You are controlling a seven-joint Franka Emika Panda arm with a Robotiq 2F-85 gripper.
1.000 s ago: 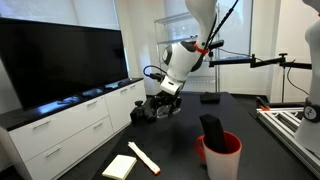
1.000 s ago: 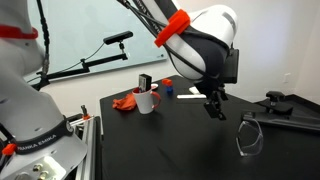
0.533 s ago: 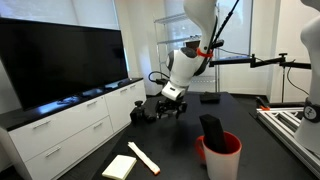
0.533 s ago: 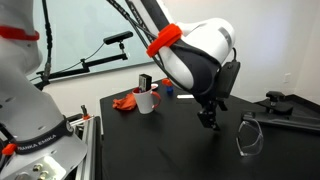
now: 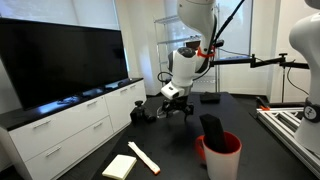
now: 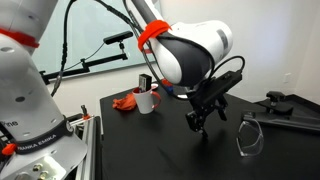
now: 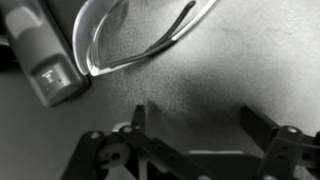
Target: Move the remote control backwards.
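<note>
My gripper [image 7: 200, 125] is open and empty, with bare dark table between its fingers. It hangs low over the table in both exterior views [image 5: 172, 100] [image 6: 197, 120]. In the wrist view, a slim elongated dark bar [image 7: 45, 55] lies at the upper left next to clear safety glasses [image 7: 130, 35]. It looks like the end of the black clamp mount at the table edge. It lies apart from the fingers, ahead and to the left. In an exterior view, a dark shape [image 5: 140, 113] sits by the table edge beside the gripper.
The glasses also show in an exterior view [image 6: 248, 135]. A white cup with a red inside [image 5: 218, 150] holds a thick black block. A flat black slab [image 5: 210, 97] lies at the back. A notepad [image 5: 120, 166] and a marker [image 5: 143, 157] lie in front. An orange cloth [image 6: 125, 102] is further off.
The arm has swung along the table and lowered the gripper nearer the glasses. The gripper stays open and nothing has been picked up.
</note>
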